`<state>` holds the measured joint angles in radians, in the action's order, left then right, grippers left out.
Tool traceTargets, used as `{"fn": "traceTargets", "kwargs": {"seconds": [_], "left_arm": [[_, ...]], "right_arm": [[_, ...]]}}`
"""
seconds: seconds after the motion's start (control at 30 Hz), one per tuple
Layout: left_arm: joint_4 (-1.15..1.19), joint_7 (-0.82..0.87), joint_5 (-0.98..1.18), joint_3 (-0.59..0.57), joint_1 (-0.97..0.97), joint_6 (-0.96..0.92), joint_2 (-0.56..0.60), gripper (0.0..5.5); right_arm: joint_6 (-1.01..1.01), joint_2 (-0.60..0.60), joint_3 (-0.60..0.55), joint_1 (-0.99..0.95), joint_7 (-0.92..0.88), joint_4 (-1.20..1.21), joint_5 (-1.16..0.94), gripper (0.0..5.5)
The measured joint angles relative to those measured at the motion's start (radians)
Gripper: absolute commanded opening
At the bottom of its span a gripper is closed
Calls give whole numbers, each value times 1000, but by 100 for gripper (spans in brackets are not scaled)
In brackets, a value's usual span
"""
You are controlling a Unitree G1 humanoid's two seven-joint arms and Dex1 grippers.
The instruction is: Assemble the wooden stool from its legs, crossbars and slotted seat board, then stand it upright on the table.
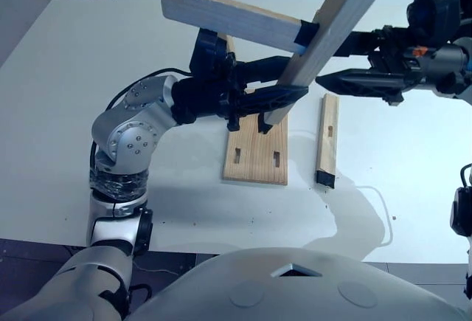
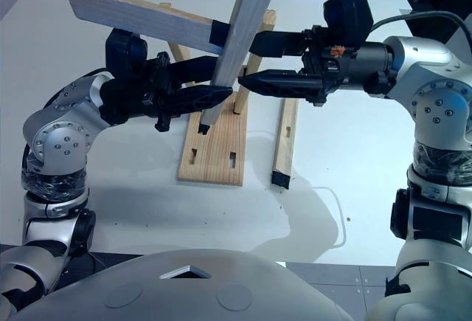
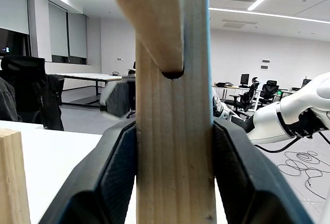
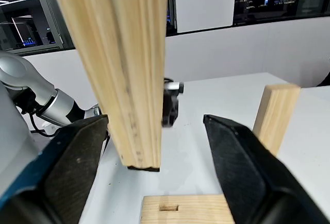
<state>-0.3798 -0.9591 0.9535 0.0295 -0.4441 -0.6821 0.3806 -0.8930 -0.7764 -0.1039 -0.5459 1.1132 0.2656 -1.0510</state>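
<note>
Well, the left gripper [image 1: 276, 103] is clamped on a pale, straight-grained wooden leg [image 1: 332, 22]. Its black pads [image 3: 111, 183] press flat against both faces near the leg's lower end. From there the leg slants up toward 1 o'clock, out past the top of the head view. Its squared, dark-tipped foot hangs over the 12 o'clock end of the seat board [image 1: 254, 160].

A flat crossbar [image 1: 228, 17] of the same light wood meets the leg partway up at a dark blue wrap [image 1: 306, 33]. It juts out toward 10 o'clock, in the air above the left arm.

The right gripper [image 2: 248, 61] comes in from 3 o'clock with its 2 tapered black fingers [image 4: 242, 167] spread apart — one on each side of the leg. I cannot tell whether either one touches the wood.

The seat board lies flat on the smooth white table [image 1: 74, 114]. It is a rectangular plank with small rectangular slots [image 1: 275, 159] cut through it. Just beside it at 3 o'clock lies a second leg [image 1: 329, 133] — narrow and square-edged, with a black tip at its 6 o'clock end.
</note>
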Motion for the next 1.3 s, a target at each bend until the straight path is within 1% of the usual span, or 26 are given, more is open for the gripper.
{"fn": "traceTargets", "kwargs": {"seconds": [0.2, 0.57, 1.0, 1.3], "left_arm": [[16, -32, -19, 16, -4, 1, 22, 205], [48, -64, -29, 18, -15, -2, 44, 205], [48, -80, -65, 40, 0, -4, 61, 205], [17, -111, -67, 50, 28, 0, 74, 205]], "right_arm": [[2, 26, 16, 4, -19, 14, 28, 338], [-8, 21, 0, 20, -26, 68, 23, 338], [-31, -16, -15, -75, -10, 47, -7, 338], [-35, -21, 23, -99, 27, 41, 11, 338]]}}
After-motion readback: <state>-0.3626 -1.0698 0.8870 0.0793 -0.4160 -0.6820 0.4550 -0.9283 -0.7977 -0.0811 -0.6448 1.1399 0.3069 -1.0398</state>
